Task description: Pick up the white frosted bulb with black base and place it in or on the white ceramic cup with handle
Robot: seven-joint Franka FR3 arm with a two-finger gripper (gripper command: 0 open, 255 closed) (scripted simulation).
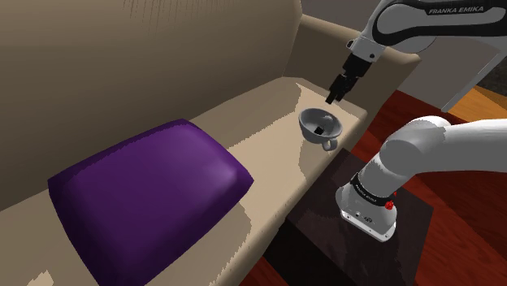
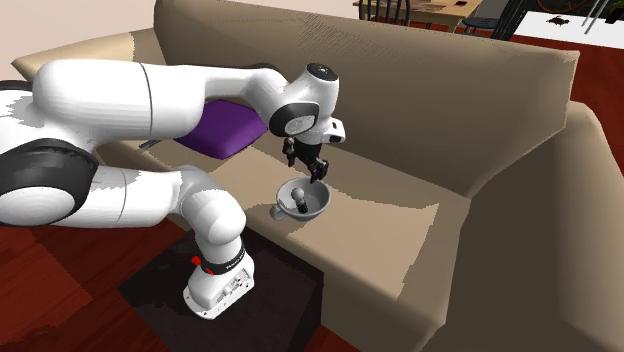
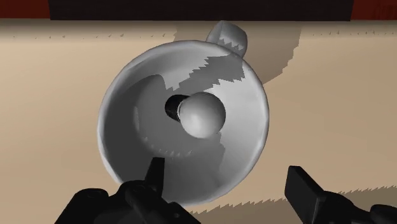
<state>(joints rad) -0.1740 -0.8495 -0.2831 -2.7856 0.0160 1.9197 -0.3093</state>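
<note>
Hovering over the cup: gripper, just apart from the rim, at 1 o'clock of it in the shoulder view. Fingers spread wide, clasping nothing. Seen from the wrist, one fingertip over the cup's near rim, the other out past the wall over bare seat.

Bulb resting inside the cup, down in the bowl. Pale grey globe turned toward the gripper, black base showing at one side of it. Clear of both fingers, untouched.

Cup grey-white, wide-mouthed, upright on the beige sofa seat close to the front edge. Handle at 5 o'clock of the bowl in the shoulder view, at 8 o'clock in the second exterior view.

Purple cushion on the same seat, at 8 o'clock of the cup in the shoulder view and well apart from it. At 10 o'clock of the cup in the second exterior view.

Stand, a dark box, against the sofa front at 6 o'clock of the cup in the shoulder view. Red-brown wood floor around it.
</note>
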